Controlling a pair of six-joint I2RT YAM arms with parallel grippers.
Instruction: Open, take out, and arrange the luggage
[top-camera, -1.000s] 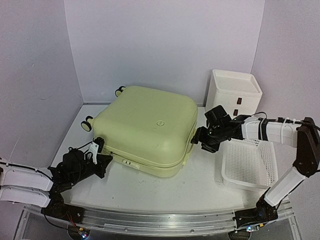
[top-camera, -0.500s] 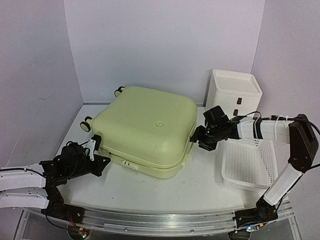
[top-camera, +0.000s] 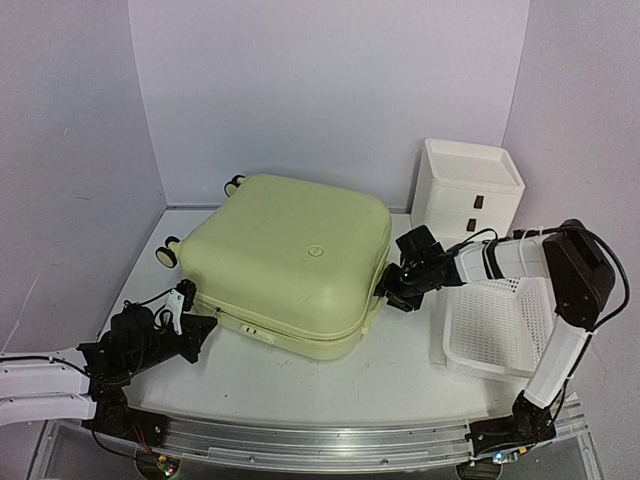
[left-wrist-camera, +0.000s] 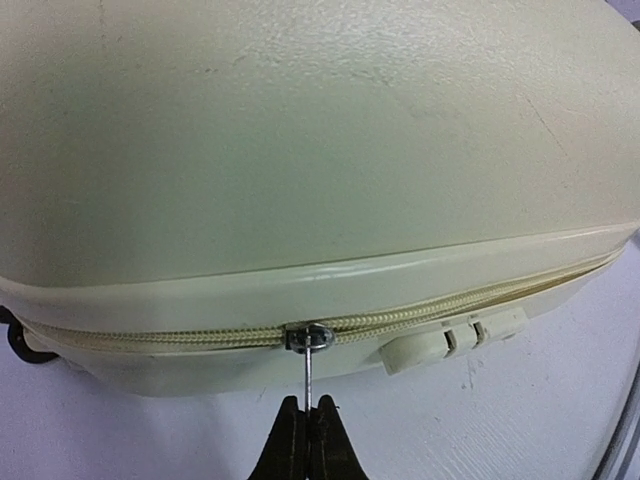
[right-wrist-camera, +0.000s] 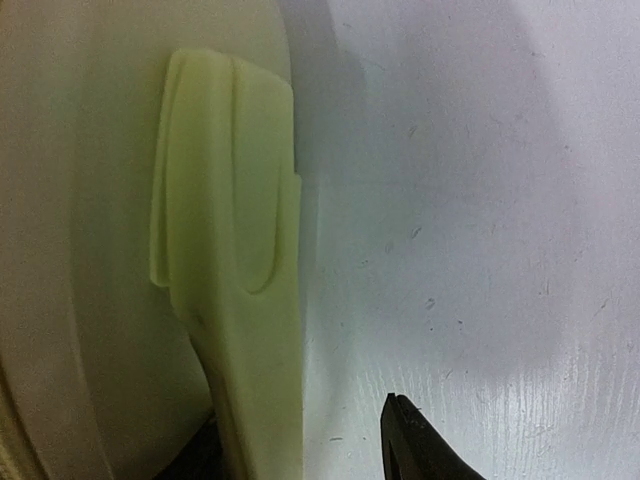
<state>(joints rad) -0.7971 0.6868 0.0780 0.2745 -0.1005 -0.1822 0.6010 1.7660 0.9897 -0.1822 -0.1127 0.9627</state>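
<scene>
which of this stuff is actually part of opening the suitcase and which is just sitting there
Part of the job: suitcase; zip pull on its near edge; side handle on its right end.
Just lying about: drawer box at the back right; mesh basket in front of it.

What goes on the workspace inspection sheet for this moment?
Surface: white table, lightly scuffed.
Job's things: pale yellow-green suitcase lying flat, lid closed, wheels toward back left.
Clutter: white drawer box back right; white mesh basket before it.
Grippers: left gripper shut on zipper pull; right gripper open, straddling the side handle.
Cables: thin black wire at left wrist.
Surroundings: pale purple walls; aluminium rail at near edge.
</scene>
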